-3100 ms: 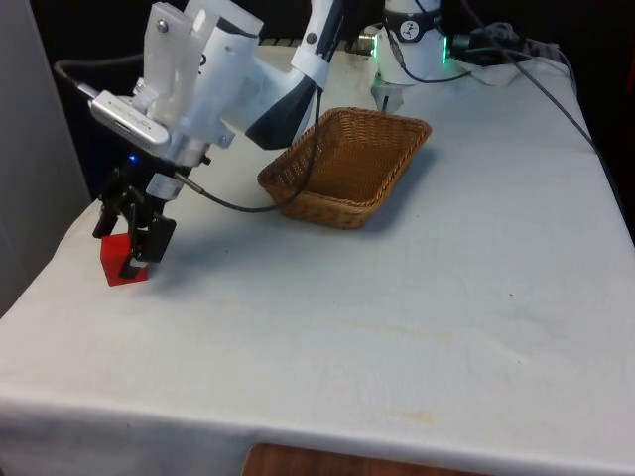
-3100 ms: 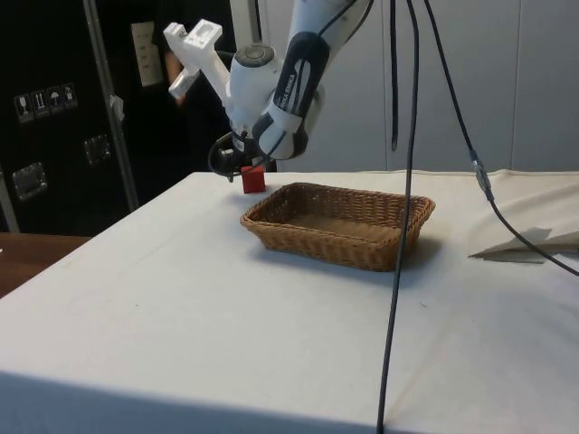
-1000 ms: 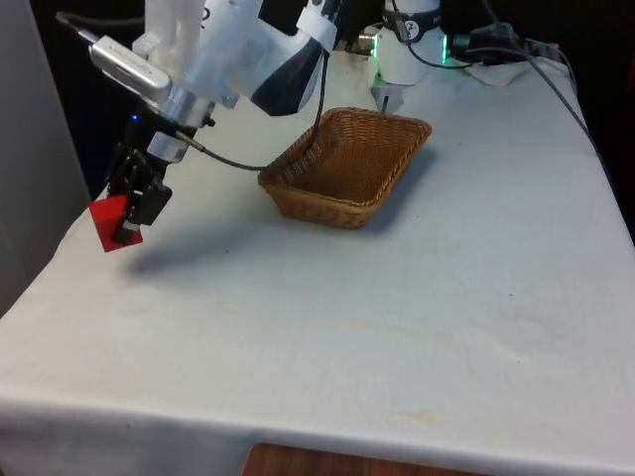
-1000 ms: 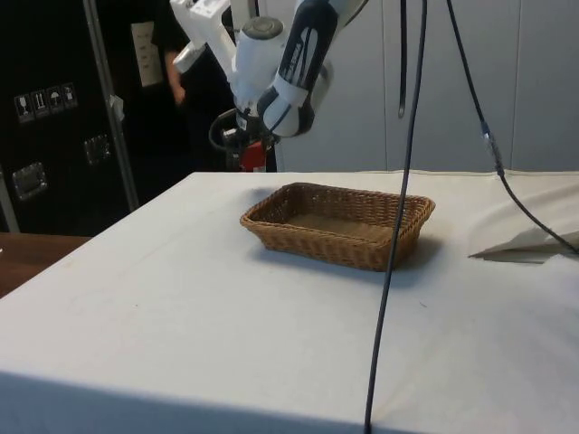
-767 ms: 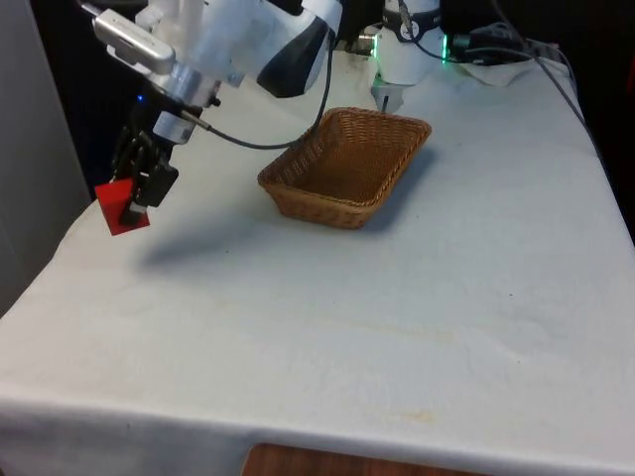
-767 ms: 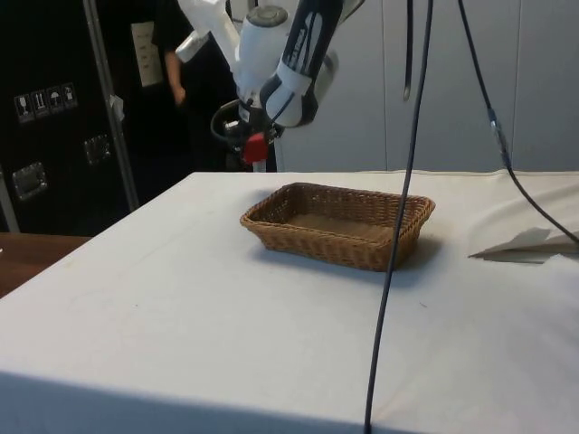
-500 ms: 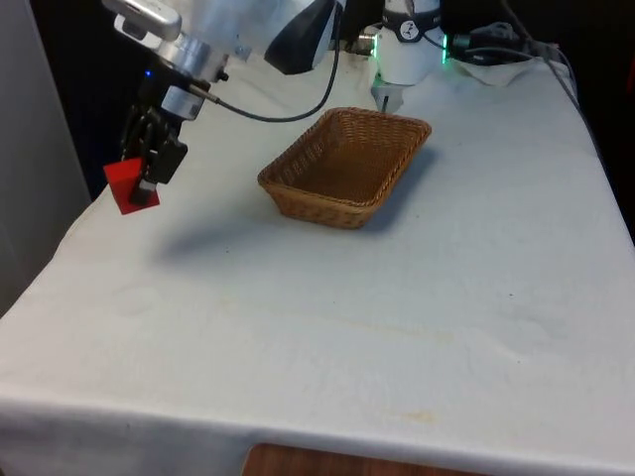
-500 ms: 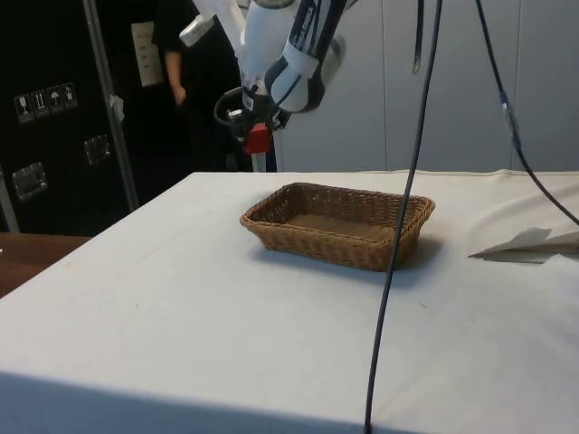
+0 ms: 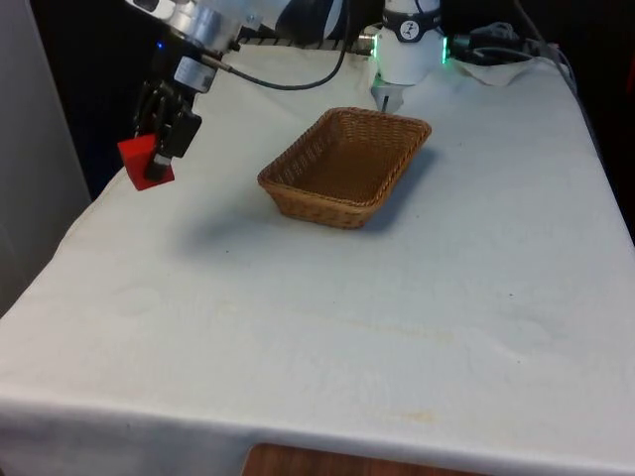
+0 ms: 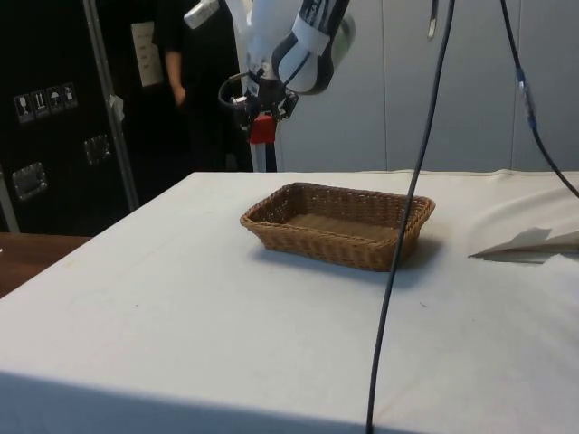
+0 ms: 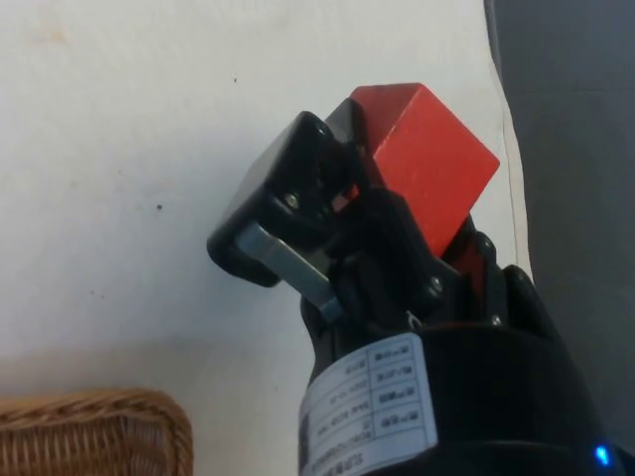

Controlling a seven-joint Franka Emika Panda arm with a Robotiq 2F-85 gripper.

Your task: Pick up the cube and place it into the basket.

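My black gripper [image 9: 155, 159] is shut on the red cube [image 9: 143, 164], which hangs tilted well above the cloth at the front view's left. In the side view the red cube [image 10: 261, 128] sits under the gripper [image 10: 261, 122], high above the table beyond the basket's far corner. In the wrist view the fingers [image 11: 327, 228] clamp one edge of the cube [image 11: 427, 174], most of which juts out past them. The brown wicker basket [image 9: 298, 188] stands empty on the table, to the right of the cube in the front view, and shows as a shallow tray, the basket [image 10: 312, 242], in the side view.
White cloth covers the table [image 9: 397, 317]. The table's left edge in the front view lies just below the cube. Black cables [image 10: 407, 208] hang down in front in the side view. A person [image 10: 181, 72] stands by the dark cabinets.
The gripper has risen with the cube, from low over the cloth to well above it, drifting slightly toward the basket side. The basket has not moved.
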